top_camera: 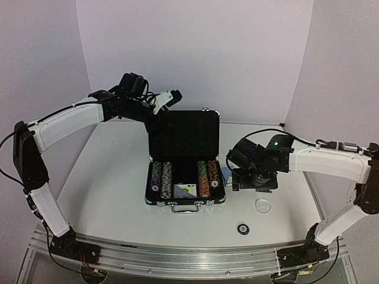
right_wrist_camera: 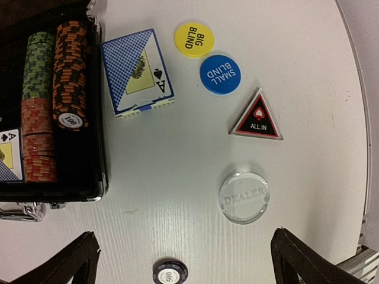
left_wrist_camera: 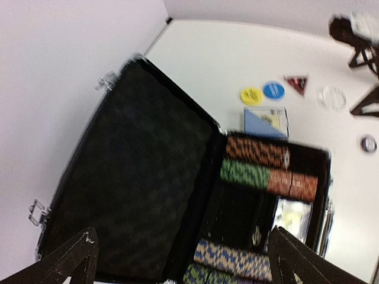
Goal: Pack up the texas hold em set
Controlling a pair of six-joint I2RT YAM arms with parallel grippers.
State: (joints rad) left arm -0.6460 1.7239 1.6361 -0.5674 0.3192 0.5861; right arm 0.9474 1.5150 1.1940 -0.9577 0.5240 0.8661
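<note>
- Briefcase [top_camera: 155, 202] lies open, its long axis left-right, handle [top_camera: 185, 208] on the near side, lid [top_camera: 188, 135] upright at the far side.
- Left gripper [left_wrist_camera: 182, 234] and right gripper [right_wrist_camera: 183, 235]: fingers wide apart, holding nothing.

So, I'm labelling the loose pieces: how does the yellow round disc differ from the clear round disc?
The yellow round disc is opaque and reads BIG BLIND; the clear round disc is see-through and reads DEALER. The yellow disc lies right beside the blue-backed card deck; the clear disc lies well away from it. Both lie flat on the white table.
</note>
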